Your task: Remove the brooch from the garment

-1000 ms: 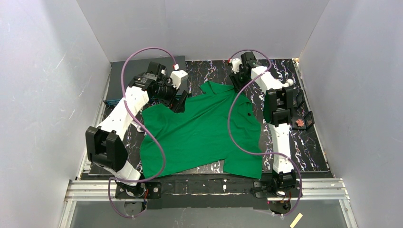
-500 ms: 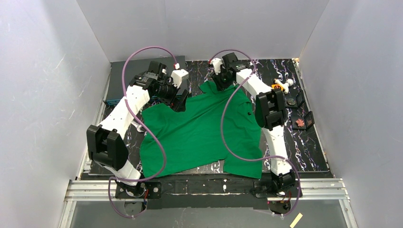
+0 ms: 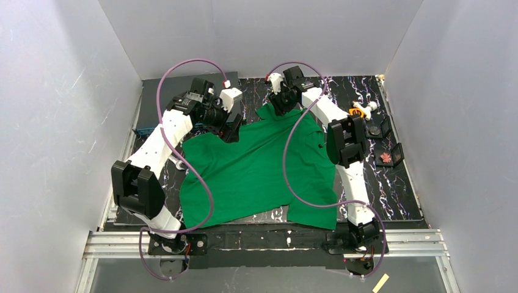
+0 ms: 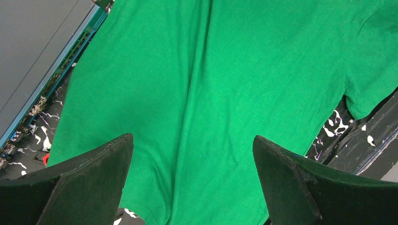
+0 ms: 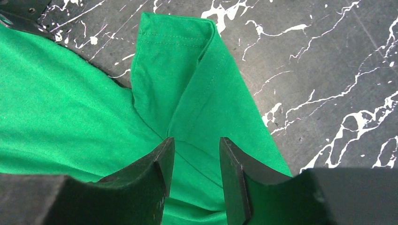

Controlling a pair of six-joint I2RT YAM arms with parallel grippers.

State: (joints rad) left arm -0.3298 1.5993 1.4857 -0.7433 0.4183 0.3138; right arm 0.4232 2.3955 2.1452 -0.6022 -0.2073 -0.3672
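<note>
The green polo shirt (image 3: 256, 171) lies spread flat on the black marbled table. A tiny red-orange brooch (image 3: 385, 158) lies in a small open black case to the right of the shirt, apart from it. My left gripper (image 3: 232, 129) hovers open over the far edge of the shirt's body; the left wrist view shows the gripper (image 4: 191, 137) with wide jaws above plain green fabric (image 4: 211, 70). My right gripper (image 3: 276, 108) is at the sleeve at the far edge. In the right wrist view the gripper (image 5: 197, 154) stands narrowly open over the folded sleeve (image 5: 178, 56), holding nothing.
A flat grey box with a blue edge (image 3: 165, 91) lies at the back left, also in the left wrist view (image 4: 37, 47). An orange-yellow ring object (image 3: 357, 112) and a second small black case (image 3: 380, 128) sit at the back right. A metal rail (image 3: 269, 241) runs along the front.
My right arm has swung left to the sleeve at the far edge. My left arm has barely moved.
</note>
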